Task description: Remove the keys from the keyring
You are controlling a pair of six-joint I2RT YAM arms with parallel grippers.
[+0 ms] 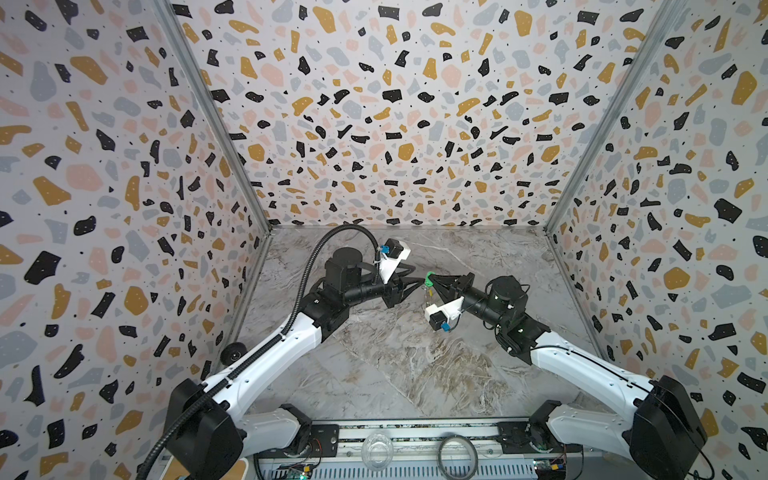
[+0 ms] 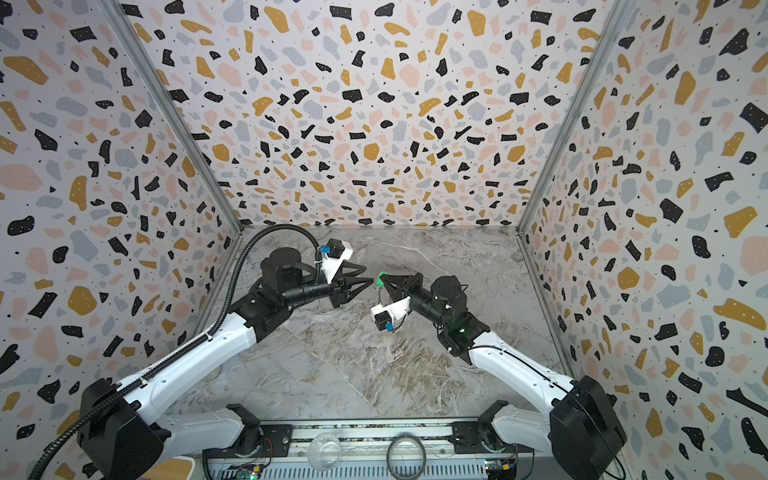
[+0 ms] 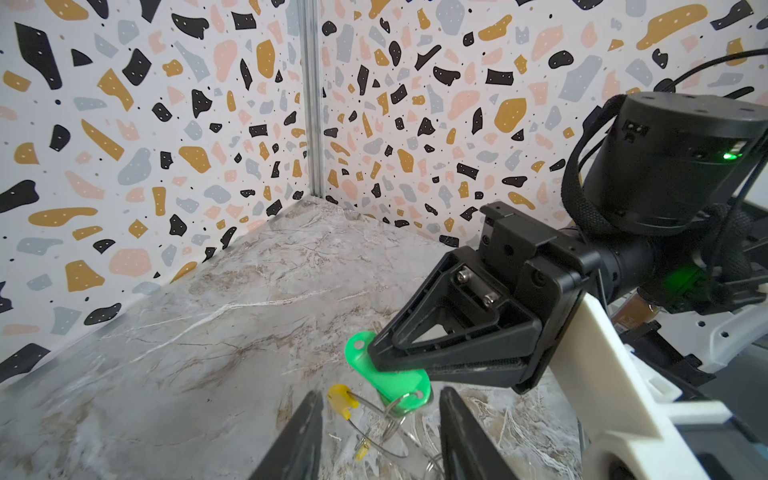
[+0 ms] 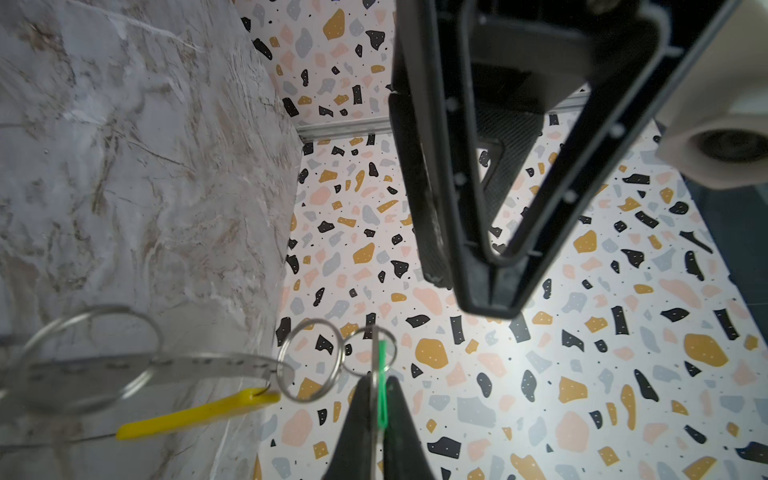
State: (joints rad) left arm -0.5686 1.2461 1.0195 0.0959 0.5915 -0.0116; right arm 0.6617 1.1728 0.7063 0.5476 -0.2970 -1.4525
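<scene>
Backdrop is terrazzo-print walls (image 1: 395, 104) on three sides, with bare metal corner posts (image 1: 216, 124) where they meet. The floor is a grey marble-look tabletop (image 1: 395, 374). Along the near edge there's a metal rail (image 1: 415, 430) with a clear glass bowl (image 1: 377, 451) sitting on it, and a dark, thick ring (image 1: 457, 436) just to its right. There's also a small black wheel-looking thing (image 1: 231, 352) down by the left wall, can't tell what it is.
</scene>
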